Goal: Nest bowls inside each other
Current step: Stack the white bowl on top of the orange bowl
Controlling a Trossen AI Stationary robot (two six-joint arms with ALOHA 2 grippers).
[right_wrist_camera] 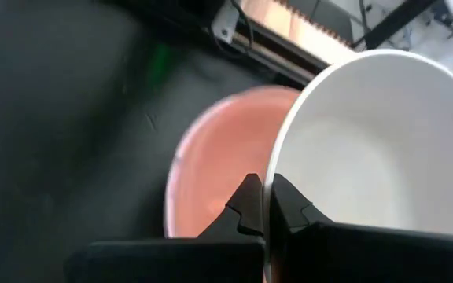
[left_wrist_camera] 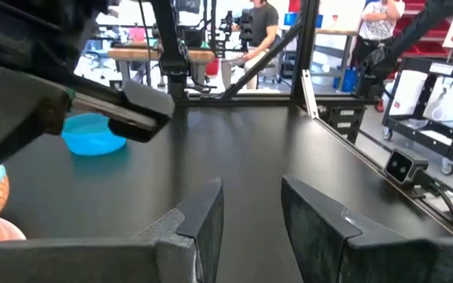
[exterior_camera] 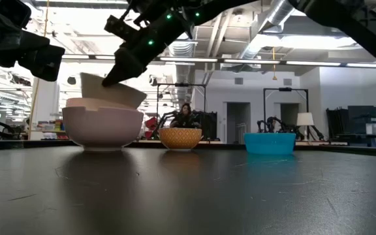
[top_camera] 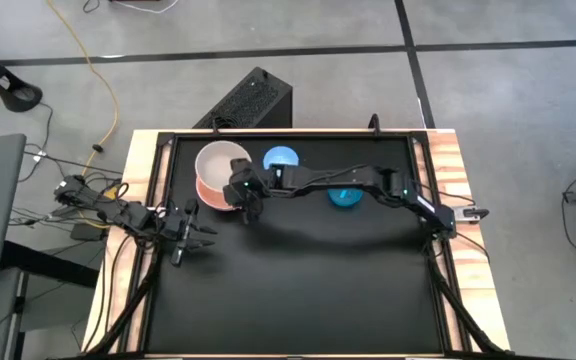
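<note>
A white bowl hangs tilted over a pink bowl at the table's far left, and my right gripper is shut on it. In the low view the white bowl leans above the pink bowl. A light blue bowl stands on the table to their right. A teal bowl stands farther right, under my right arm. My left gripper waits open near the table's left edge, with nothing between its fingers. My right gripper pinches the white bowl's rim, one finger inside the bowl and one outside. The fingers slant down from the table's right side. The bowl is tilted, its lower side down at the pink bowl's opening. I cannot tell whether the two bowls touch.
The black table top lies bare across its near half. A wooden frame borders it left and right. A black box stands on the floor beyond the far edge. People and racks show in the room behind.
</note>
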